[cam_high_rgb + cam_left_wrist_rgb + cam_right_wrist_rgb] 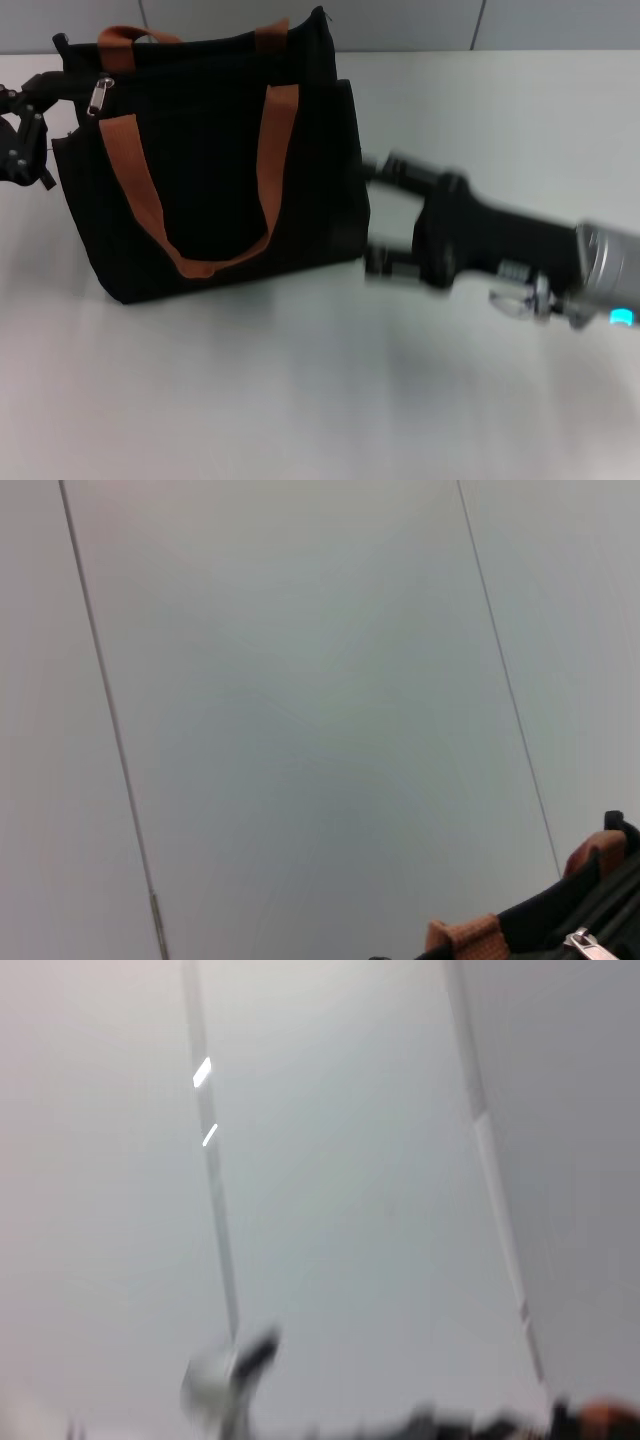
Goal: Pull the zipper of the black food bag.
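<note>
Black fabric takes up the upper left of the head view: the black food bag is stood upright on the white table, boxy, with a front pocket. Two rust-orange handles are seen, one looped down over the front face and the other poking up along the top edge. The zipper, a small silver pull tab, is found at the bag's upper left corner, hanging off the end of the top edge.

The left gripper is parked at the far left edge of the frame, right beside that zipper corner. Its fingers are almost together; whether they're still moving can't be made out, honestly.

The right gripper is seen at centre right, blurred, with its two fingers spread wide apart and pointed at the bag's right side, nothing clamped between them. Whether the tips are touching the fabric can't be told.

A sliver of the bag and the silver pull are caught in the lower right corner of the left wrist view.
</note>
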Robot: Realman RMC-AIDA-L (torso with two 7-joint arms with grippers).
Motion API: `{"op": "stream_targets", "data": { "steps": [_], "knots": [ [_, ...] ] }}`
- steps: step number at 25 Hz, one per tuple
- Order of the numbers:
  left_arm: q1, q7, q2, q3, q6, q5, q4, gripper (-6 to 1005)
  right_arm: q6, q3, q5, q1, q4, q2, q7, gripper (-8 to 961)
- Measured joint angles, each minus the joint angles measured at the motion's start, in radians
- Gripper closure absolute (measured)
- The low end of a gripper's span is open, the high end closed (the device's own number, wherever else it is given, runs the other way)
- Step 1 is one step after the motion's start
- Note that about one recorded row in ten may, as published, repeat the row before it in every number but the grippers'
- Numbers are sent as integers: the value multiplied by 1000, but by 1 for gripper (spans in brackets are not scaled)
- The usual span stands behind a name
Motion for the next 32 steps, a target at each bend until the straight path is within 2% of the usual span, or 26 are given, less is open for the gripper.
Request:
{"op": "stream_targets", "data": {
  "steps": [2,3,4,8,13,16,23,28,32],
  "knots": [
    [1,21,-2,0,5,-4,-13,889,-6,-2,72,21,0,0,104,174],
    [1,33,-5,0,6,-5,-19,912,-3,-4,124,56,-2,0,227,174],
    [1,33,-5,0,6,-5,-19,925,-3,-4,124,56,-2,0,227,174],
    [1,37,-9,0,13,-25,-34,976,24,-1,149,150,-9,-1,376,176],
    [-3,37,-9,3,34,-68,-56,976,126,-34,143,262,-57,0,586,178],
    [-9,37,-9,8,32,-69,-57,976,226,-103,141,316,-94,-1,710,179],
    [-14,37,-11,7,36,-69,-59,976,481,-354,141,387,-226,-1,972,182],
    [-15,37,-11,5,37,-69,-59,976,555,-389,125,418,-236,-7,1046,184],
    [-16,31,-11,4,40,-69,-59,976,573,-390,84,440,-236,-8,1088,325]
  ]
}}
